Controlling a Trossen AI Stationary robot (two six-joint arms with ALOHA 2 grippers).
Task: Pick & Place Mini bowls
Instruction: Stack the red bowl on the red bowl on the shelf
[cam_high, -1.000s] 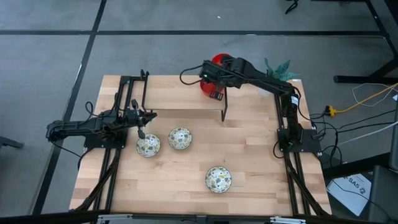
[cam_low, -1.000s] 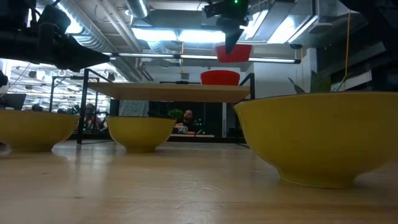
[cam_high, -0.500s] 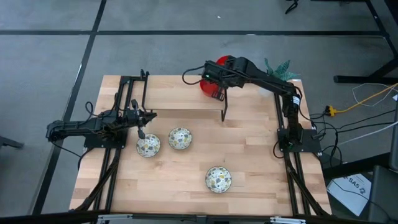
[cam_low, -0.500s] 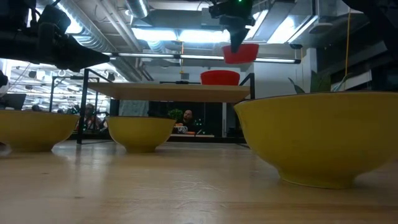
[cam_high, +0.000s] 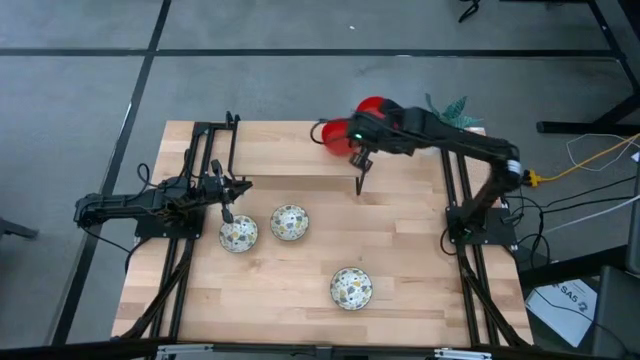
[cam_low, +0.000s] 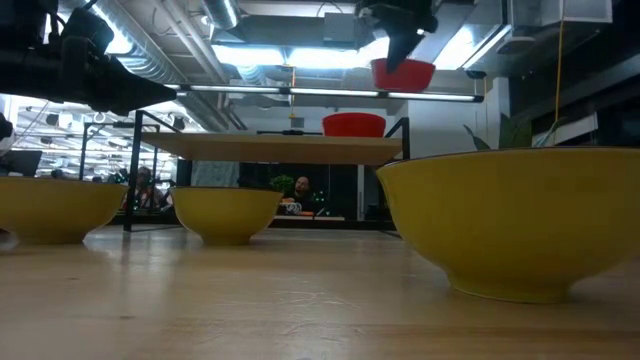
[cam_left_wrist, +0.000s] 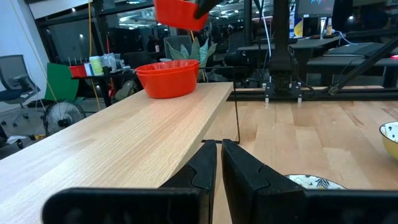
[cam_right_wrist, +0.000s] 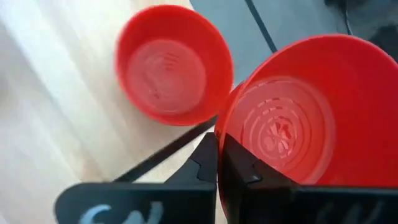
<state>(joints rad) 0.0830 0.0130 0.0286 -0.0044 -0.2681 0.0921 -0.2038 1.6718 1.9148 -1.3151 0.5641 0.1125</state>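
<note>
My right gripper hangs over the raised wooden shelf at the far side of the table, shut on a plain red mini bowl. Below it, another red bowl stands on the shelf; from the left wrist it looks like a nested pair. Three white floral bowls rest on the table in front of the shelf. My left gripper waits shut by the shelf's front left end, well above the table. My right gripper pinches the red bowl's rim, on the side facing the bowl on the shelf, with one finger inside the bowl and the other outside. It comes from above, pointing down. The bowl hangs roughly upright, lifted clear above the shelf.
A white pot with a green plant stands at the table's far right corner, close behind the right arm. The shelf stands on thin black legs. Bare wood lies between the floral bowls and the table's near edge.
My right gripper has carried the red bowl toward the table's right edge and slightly upward, away from the red bowl left on the shelf. It has stayed shut on the rim throughout.
</note>
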